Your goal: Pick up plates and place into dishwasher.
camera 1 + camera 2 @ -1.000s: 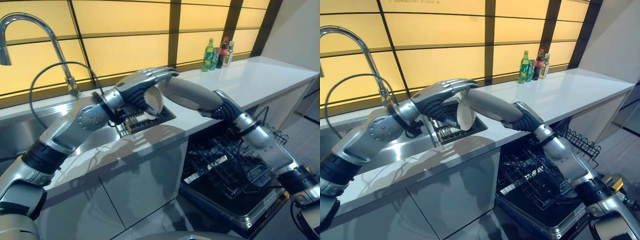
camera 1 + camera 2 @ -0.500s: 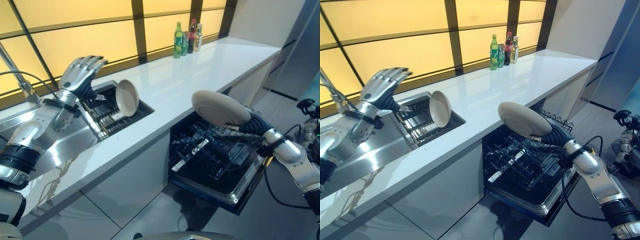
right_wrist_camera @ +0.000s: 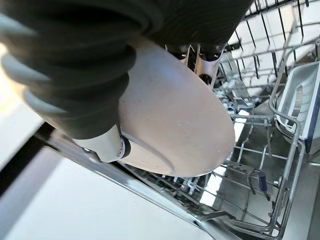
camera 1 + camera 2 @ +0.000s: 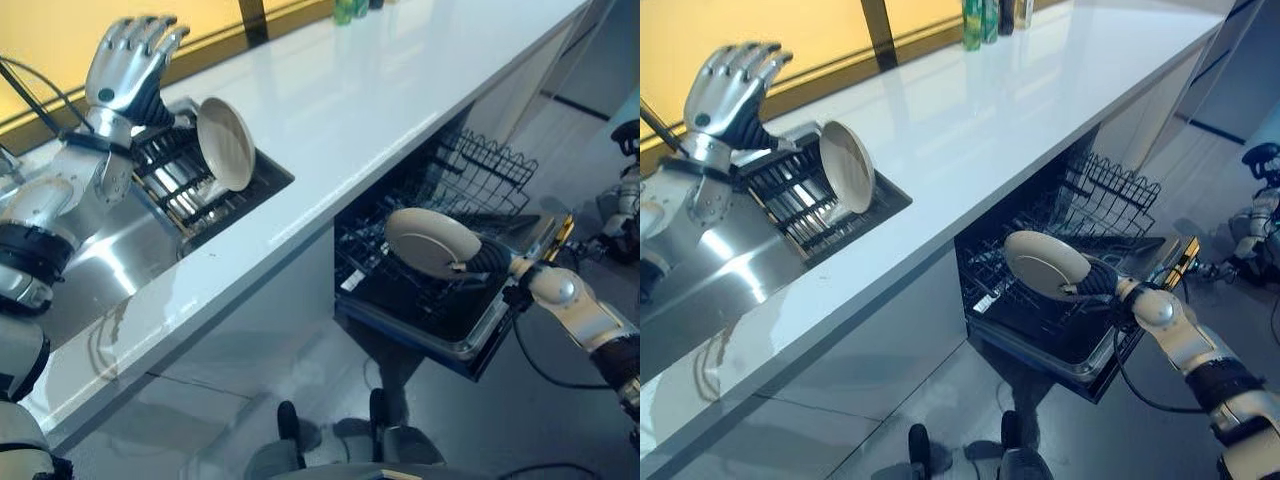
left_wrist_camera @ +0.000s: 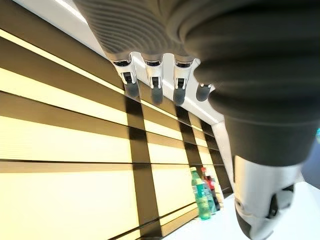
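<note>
Lowered plate (image 4: 432, 243), gripped in R hand (image 4: 487, 266), from counter height to just over dishwasher rack (image 4: 480, 165); racking next. L hand (image 4: 128, 62) open, raised far left over second plate (image 4: 224, 143).

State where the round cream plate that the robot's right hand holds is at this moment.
In the left eye view the round cream plate is on the right, gripped by the right hand and held just above the open dishwasher's black wire rack, below the white countertop.
</note>
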`<state>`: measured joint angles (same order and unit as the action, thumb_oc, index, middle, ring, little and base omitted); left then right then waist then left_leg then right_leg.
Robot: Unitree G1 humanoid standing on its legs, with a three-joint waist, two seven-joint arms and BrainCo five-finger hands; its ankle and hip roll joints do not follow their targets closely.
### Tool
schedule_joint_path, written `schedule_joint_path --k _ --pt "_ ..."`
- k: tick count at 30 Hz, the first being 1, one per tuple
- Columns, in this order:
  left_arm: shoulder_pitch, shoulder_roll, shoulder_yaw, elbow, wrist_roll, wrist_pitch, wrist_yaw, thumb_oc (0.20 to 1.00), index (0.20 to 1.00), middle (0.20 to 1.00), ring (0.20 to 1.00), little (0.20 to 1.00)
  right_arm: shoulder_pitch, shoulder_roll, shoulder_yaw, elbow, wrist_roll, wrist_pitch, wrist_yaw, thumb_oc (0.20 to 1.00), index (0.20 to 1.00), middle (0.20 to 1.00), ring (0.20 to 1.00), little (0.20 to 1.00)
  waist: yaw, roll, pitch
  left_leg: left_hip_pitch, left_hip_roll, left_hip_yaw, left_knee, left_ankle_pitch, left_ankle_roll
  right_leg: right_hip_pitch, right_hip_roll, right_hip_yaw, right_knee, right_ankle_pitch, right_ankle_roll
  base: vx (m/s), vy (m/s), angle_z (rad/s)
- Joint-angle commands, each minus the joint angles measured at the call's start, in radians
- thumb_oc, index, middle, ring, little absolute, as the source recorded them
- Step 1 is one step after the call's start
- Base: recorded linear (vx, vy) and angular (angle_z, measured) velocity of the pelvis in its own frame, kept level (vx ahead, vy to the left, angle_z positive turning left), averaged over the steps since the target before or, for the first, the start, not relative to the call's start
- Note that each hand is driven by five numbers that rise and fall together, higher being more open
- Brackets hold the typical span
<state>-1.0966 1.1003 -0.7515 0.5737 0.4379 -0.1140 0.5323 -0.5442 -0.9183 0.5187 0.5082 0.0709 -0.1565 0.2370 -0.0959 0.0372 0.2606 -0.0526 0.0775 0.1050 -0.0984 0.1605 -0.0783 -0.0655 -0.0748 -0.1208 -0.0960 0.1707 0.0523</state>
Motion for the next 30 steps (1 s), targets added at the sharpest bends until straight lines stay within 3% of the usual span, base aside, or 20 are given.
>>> schedule_joint_path --k 1,8,14,23,24,30 --pt "-0.203 0.007 -0.033 0.074 -0.031 0.031 0.027 1.000 1.000 1.000 1.000 1.000 -0.223 -0.029 0.028 0.049 0.068 0.000 0.012 0.200 0.200 0.200 0.200 0.200 0.018 -0.003 0.091 0.004 -0.062 -0.011 0.011 -0.155 0.003 0.002 -0.027 -0.007 0.020 -0.122 0.068 -0.11 0.021 0.01" --pt "-0.352 -0.021 -0.154 0.142 0.000 0.051 -0.018 1.000 1.000 1.000 1.000 1.000 -0.406 0.027 0.135 0.227 0.079 0.049 0.092 0.200 0.200 0.200 0.200 0.200 0.043 0.013 0.142 -0.051 -0.074 -0.029 0.011 -0.135 0.000 -0.061 -0.041 -0.036 0.038 -0.109 0.065 -0.06 0.043 0.02" --pt "-0.396 -0.040 -0.181 0.142 0.008 0.060 -0.041 1.000 1.000 1.000 1.000 1.000 -0.443 0.063 0.158 0.323 0.059 0.078 0.128 0.200 0.200 0.200 0.200 0.200 0.057 0.020 0.157 -0.066 -0.084 -0.033 0.011 -0.129 0.003 -0.084 -0.052 -0.050 0.051 -0.106 0.066 -0.02 0.038 0.04" --pt "-0.474 -0.079 -0.231 0.145 0.072 0.074 -0.104 1.000 1.000 1.000 1.000 1.000 -0.501 0.125 0.182 0.422 0.096 0.205 0.318 0.200 0.200 0.200 0.200 0.200 0.072 0.029 0.179 -0.087 -0.098 -0.036 0.011 -0.120 0.007 -0.112 -0.060 -0.065 0.062 -0.100 0.065 -0.02 0.022 0.07" --pt "-0.483 -0.088 -0.235 0.144 0.082 0.075 -0.110 1.000 1.000 1.000 1.000 1.000 -0.501 0.137 0.184 0.444 0.081 0.237 0.336 1.000 1.000 1.000 1.000 1.000 0.073 0.030 0.182 -0.087 -0.099 -0.036 0.011 -0.119 0.007 -0.113 -0.061 -0.066 0.064 -0.099 0.065 0.00 0.000 0.00" --pt "-0.504 -0.096 -0.249 0.148 0.117 0.084 -0.106 1.000 1.000 1.000 1.000 1.000 -0.501 0.134 0.168 0.360 0.188 0.177 0.252 1.000 1.000 1.000 1.000 1.000 0.062 0.026 0.194 -0.093 -0.101 -0.024 0.011 -0.115 0.009 -0.124 -0.061 -0.064 0.068 -0.093 0.065 0.00 0.033 -0.01"
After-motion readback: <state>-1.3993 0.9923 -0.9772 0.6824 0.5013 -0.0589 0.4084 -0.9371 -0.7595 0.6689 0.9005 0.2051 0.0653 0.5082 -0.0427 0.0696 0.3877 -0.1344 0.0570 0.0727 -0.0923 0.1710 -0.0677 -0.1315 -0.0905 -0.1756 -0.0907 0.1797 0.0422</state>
